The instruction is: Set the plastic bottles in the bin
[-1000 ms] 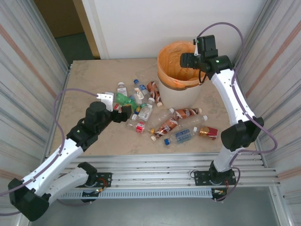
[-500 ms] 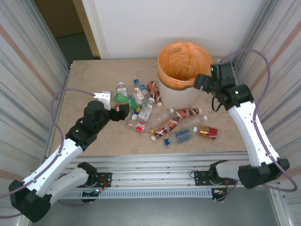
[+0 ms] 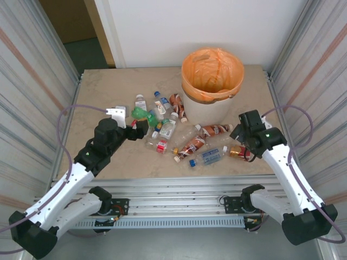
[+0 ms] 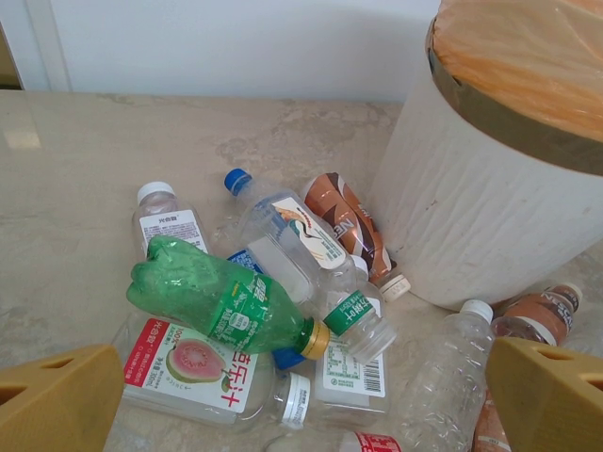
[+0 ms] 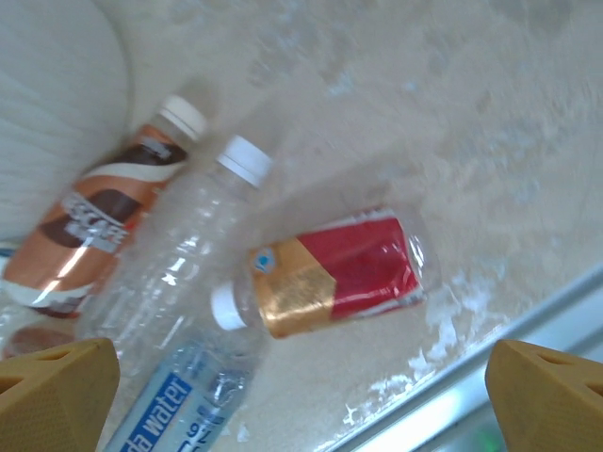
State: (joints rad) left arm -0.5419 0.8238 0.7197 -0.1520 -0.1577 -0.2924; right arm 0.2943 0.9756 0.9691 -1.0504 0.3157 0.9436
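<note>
Your left gripper: fingers apart, empty, over the left end of the plastic bottles, which are strewn just near-left of the bin. Your right gripper: fingers spread, empty, above the red-labelled bottle.

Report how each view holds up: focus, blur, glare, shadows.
Top external view: sharp and evenly lit, no harsh shadows on the table. Left wrist view: crisp, print legible on the green bottle, a small glare patch at the left edge. Right wrist view: blurred throughout, the red-labelled bottle smeared.
</note>
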